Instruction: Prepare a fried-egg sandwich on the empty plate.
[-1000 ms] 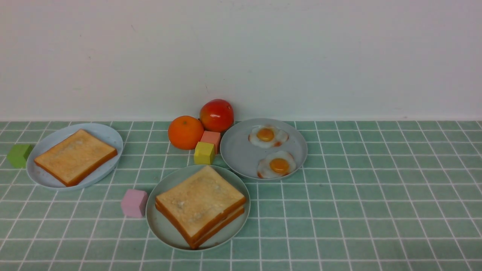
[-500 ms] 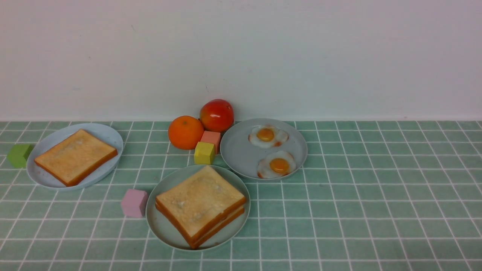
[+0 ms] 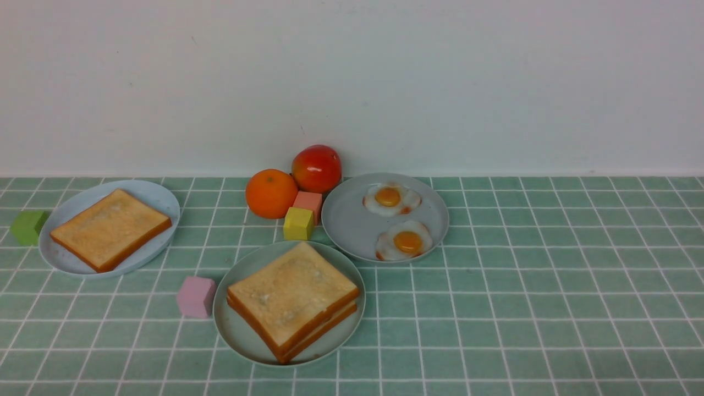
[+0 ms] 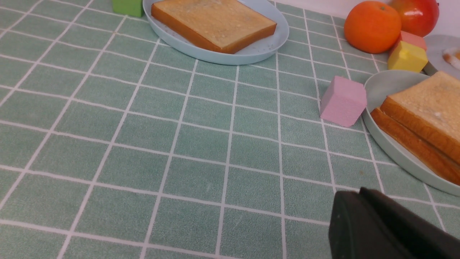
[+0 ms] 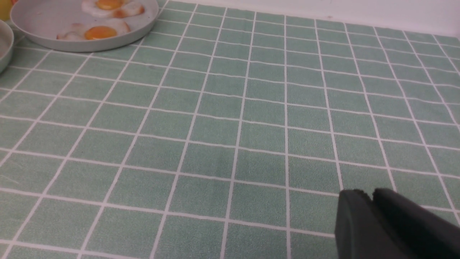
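Observation:
The fried-egg sandwich (image 3: 291,300) lies on the empty plate (image 3: 236,330), the mint-green one at front centre: two toast slices are stacked, and what lies between them is hidden. The left wrist view shows the sandwich (image 4: 424,118) and the plate's rim (image 4: 388,84). My left gripper (image 4: 359,192) hovers over the cloth short of that plate, shut, with nothing in it. Over bare cloth to the right, my right gripper (image 5: 370,192) has its tips nearly together and holds nothing. Neither arm shows in the front view.
A grey-blue plate (image 3: 352,225) holds two fried eggs (image 3: 391,199) (image 3: 406,242). A pale blue plate (image 3: 159,198) at the left holds one toast slice (image 3: 110,228). An orange (image 3: 271,193), a red fruit (image 3: 316,168) and green (image 3: 27,227), pink (image 3: 196,297), yellow (image 3: 298,224) and salmon (image 3: 308,202) cubes stand around.

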Tool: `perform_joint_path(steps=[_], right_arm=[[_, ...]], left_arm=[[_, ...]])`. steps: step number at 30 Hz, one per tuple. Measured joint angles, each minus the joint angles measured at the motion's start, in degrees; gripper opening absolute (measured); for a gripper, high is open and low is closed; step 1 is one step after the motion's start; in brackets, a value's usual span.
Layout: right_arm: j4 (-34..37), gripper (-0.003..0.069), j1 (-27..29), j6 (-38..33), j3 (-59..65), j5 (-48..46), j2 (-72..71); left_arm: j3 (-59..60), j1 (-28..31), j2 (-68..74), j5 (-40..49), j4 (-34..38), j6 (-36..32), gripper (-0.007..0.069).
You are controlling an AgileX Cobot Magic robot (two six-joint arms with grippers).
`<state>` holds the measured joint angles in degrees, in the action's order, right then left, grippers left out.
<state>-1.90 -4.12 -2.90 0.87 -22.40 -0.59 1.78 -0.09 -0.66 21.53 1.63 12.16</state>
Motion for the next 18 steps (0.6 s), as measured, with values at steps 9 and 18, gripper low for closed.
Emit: perform_joint_path(steps=[9,18], right_arm=[[0.0,0.01,0.0,0.0,0.0,0.0,0.0],[0.0,0.0111,0.0,0.0,0.0,0.0,0.0]], left_arm=[[0.0,0.0,0.0,0.0,0.0,0.0,0.0028],[0.0,0.0,0.0,0.0,0.0,0.0,0.0038]])
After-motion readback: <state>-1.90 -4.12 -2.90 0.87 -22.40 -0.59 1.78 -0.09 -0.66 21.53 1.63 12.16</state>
